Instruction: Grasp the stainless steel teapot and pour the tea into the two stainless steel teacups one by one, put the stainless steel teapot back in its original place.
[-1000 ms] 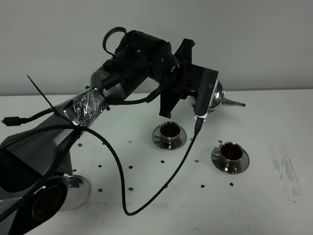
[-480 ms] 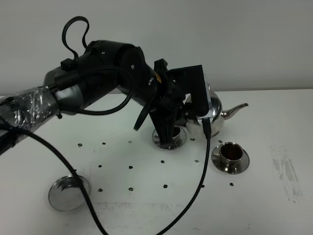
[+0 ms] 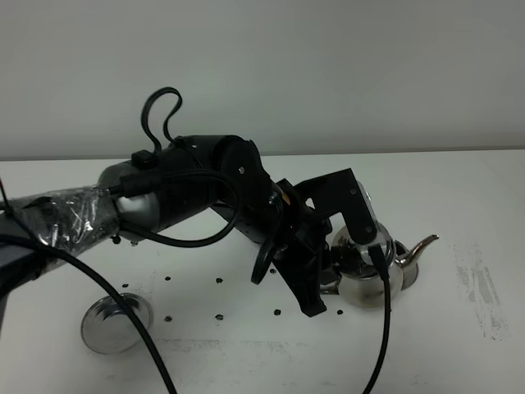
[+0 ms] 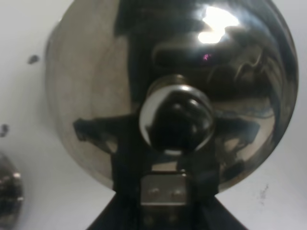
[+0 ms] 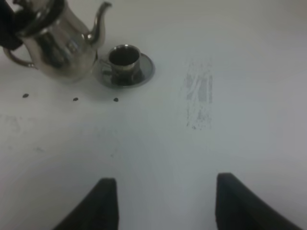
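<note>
White table (image 3: pixel 459 189) fills the scene, seen from a high camera and two wrist cameras.

One arm is in the high view, my left arm (image 3: pixel 180 193). It is black, partly wrapped in silver tape, and reaches across the middle of the table.

At its end, the left gripper (image 3: pixel 321 283) is clamped on the handle side of the one stainless steel teapot (image 3: pixel 361 283). The left wrist view looks down at a slant on the pot. Its round lid knob (image 4: pixel 176 120) sits just ahead of the fingers (image 4: pixel 120 201), and the bell-shaped body spreads out beyond them. The pot is close to upright, with its thin spout (image 3: pixel 422 246) pointing away from the fingers. I cannot tell whether its base touches the table.

One flat steel plate (image 3: pixel 115 324) with a raised rim lies well behind the left fingers, back along the arm. It is bare.

I can see only one stainless steel teacup (image 5: pixel 122 67) whole. It stands on its one saucer (image 5: pixel 146 72), just beside the pot under the spout, well ahead of my right fingertips (image 5: pixel 105 201). It holds tea (image 5: pixel 123 55), which looks dark. The second cup shows only in part, at the left edge of the left wrist view.

My right gripper (image 5: pixel 160 206) shows two dark fingertips standing wide apart, with bare table between them and nothing in their grasp.

Three small dark dots (image 5: pixel 75 99) mark the table in a row near the pot's base.
</note>
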Controlling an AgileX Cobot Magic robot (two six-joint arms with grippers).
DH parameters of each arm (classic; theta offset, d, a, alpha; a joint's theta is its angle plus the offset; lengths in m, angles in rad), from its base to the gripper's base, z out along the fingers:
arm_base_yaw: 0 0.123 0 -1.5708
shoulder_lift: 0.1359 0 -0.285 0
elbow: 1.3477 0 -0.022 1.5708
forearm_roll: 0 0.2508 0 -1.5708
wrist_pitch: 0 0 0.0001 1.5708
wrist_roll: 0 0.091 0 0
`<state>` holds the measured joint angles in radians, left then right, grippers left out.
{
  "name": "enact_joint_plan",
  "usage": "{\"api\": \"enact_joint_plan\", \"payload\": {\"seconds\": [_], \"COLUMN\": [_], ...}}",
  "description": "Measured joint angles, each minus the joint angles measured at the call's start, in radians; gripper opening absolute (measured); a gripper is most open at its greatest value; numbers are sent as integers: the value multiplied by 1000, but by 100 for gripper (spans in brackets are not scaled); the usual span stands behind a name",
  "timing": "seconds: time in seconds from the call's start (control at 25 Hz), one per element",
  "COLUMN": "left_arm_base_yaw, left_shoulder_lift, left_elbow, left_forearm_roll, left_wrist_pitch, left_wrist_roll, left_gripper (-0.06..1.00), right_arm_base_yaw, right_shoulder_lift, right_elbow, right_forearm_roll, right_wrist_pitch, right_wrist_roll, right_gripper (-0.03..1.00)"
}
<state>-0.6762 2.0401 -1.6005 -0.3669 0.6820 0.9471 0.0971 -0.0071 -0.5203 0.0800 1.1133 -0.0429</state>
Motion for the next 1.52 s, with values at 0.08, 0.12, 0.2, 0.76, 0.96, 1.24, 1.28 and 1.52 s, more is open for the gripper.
{"api": "enact_joint_plan", "payload": {"seconds": [0.08, 0.12, 0.2, 0.76, 0.96, 1.24, 1.28, 1.52], "left_arm_base_yaw": [-9, -15, -19, -21, -8, 121, 147, 288], "left_shoulder_lift": [25, 38, 61, 61, -74, -284, -315, -435], "left_elbow": [0, 0, 0, 1, 56, 316, 347, 505], "left_forearm_roll": [13, 24, 49, 156, 252, 301, 313, 342], "left_wrist_pitch": [0, 0, 0, -12, 13, 21, 23, 25], "left_wrist_roll": [-1, -1, -1, -32, -144, -217, -239, -407], "left_gripper": [24, 24, 24, 24, 24, 24, 24, 24], "right_arm_base_yaw": [0, 0, 0, 0, 0, 0, 0, 0], "right_shoulder_lift": [0, 0, 0, 0, 0, 0, 0, 0], "right_elbow": [0, 0, 0, 0, 0, 0, 0, 0], "right_forearm_roll": [0, 0, 0, 1, 1, 1, 1, 4], "right_wrist_pitch": [0, 0, 0, 0, 0, 0, 0, 0], "right_wrist_roll": [0, 0, 0, 0, 0, 0, 0, 0], "right_gripper": [45, 45, 45, 45, 45, 45, 45, 45]}}
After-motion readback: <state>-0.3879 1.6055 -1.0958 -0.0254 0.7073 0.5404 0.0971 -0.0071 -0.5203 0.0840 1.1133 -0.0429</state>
